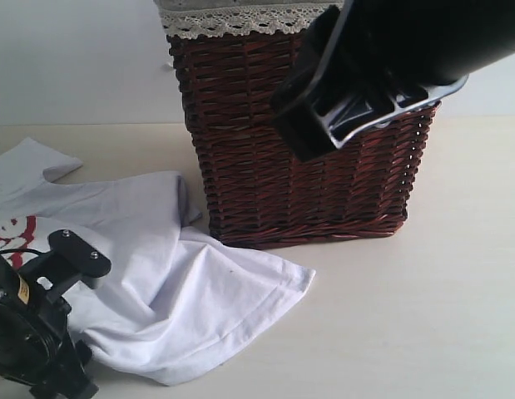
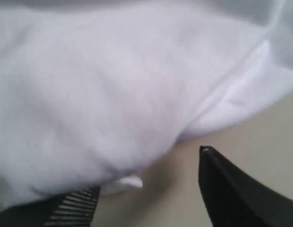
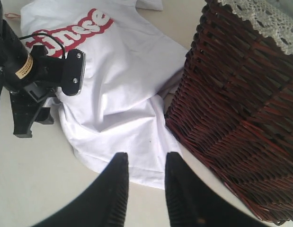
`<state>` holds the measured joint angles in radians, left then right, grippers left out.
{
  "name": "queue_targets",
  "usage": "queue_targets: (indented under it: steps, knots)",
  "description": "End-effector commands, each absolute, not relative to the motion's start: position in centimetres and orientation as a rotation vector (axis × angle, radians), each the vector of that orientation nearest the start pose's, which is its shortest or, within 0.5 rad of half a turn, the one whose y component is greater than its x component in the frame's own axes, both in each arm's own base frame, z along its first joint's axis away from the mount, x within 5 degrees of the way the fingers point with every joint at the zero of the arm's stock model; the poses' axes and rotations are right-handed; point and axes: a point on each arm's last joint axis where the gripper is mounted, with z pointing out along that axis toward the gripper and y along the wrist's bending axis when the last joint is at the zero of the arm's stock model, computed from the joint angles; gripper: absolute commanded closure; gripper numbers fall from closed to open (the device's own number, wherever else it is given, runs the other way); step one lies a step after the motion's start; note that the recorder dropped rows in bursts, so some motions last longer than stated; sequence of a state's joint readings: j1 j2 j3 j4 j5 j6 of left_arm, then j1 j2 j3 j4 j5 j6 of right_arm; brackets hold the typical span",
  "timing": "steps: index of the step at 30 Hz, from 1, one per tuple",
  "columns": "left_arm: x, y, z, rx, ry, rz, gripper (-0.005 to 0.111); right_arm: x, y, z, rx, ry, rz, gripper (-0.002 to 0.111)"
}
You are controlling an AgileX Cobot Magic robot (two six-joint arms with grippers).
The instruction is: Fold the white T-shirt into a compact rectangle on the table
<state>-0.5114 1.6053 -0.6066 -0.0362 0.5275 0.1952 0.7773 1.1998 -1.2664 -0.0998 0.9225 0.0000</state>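
The white T-shirt (image 1: 182,274) lies rumpled on the table (image 1: 407,316), its right side bunched against the basket. Red-outlined letters (image 3: 75,30) show on its chest. My left gripper (image 2: 148,170) sits low at the shirt's near edge. It is open, with bare table between the fingers, and the cloth's edge drapes over the ribbed finger (image 2: 75,208). In the exterior view the left arm (image 1: 41,316) stands at the bottom left. My right gripper (image 3: 145,158) hangs high above the shirt's hem corner, open and empty; the exterior view shows it (image 1: 311,125) in front of the basket.
A tall brown wicker basket (image 1: 299,191) with lace-trimmed lining (image 1: 232,21) stands just right of the shirt, touching the cloth. It fills the side of the right wrist view (image 3: 241,118). Bare table stretches to the right and front of the basket.
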Motion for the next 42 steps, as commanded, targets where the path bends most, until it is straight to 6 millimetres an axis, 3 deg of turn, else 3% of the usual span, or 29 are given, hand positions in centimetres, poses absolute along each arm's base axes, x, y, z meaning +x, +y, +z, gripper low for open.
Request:
queue_targets:
  steps: [1, 11, 13, 20, 24, 26, 32, 33, 35, 38, 40, 42]
  knots:
    - [20.5, -11.4, 12.3, 0.984, 2.831, -0.010, 0.047, 17.9, 16.4, 39.8, -0.911, 2.156, 0.256, 0.080]
    - [21.4, -10.6, 13.7, 0.871, 2.827, 0.162, 0.049, 17.8, 16.4, 39.8, -0.910, 2.164, 0.269, 0.080]
    - [21.3, -10.5, 13.5, 0.874, 2.851, 0.177, 0.056, 17.8, 16.4, 39.8, -0.910, 2.165, 0.272, 0.080]
    - [20.8, -10.0, 12.2, 0.972, 2.945, 0.264, 0.107, 17.8, 16.4, 39.8, -0.910, 2.165, 0.272, 0.080]
    - [21.1, -10.1, 12.7, 0.974, 2.951, 0.280, 0.107, 17.8, 16.4, 39.8, -0.910, 2.165, 0.272, 0.080]
    - [21.4, -10.2, 14.5, 1.049, 2.987, 0.358, 0.107, 17.8, 16.4, 39.8, -0.910, 2.165, 0.272, 0.080]
    - [22.6, -10.2, 24.2, 1.175, 2.880, 0.438, 0.107, 17.8, 16.4, 39.8, -0.909, 2.163, 0.274, 0.080]
    - [23.1, -10.4, 26.2, 1.232, 2.780, 0.425, 0.107, 17.8, 16.4, 39.8, -0.909, 2.163, 0.274, 0.080]
    - [23.6, -10.7, 28.1, 1.298, 2.678, 0.419, 0.107, 17.8, 16.4, 39.8, -0.909, 2.163, 0.274, 0.080]
    - [24.2, -11.6, 27.7, 1.257, 2.615, 0.314, 0.106, 17.8, 16.4, 39.8, -0.909, 2.163, 0.274, 0.080]
    - [25.1, -12.5, 26.2, 1.223, 2.544, 0.255, 0.088, 17.8, 16.4, 39.8, -0.909, 2.163, 0.274, 0.080]
    - [26.1, -12.9, 24.6, 1.114, 2.491, 0.235, 0.060, 17.8, 16.4, 39.8, -0.909, 2.163, 0.274, 0.080]
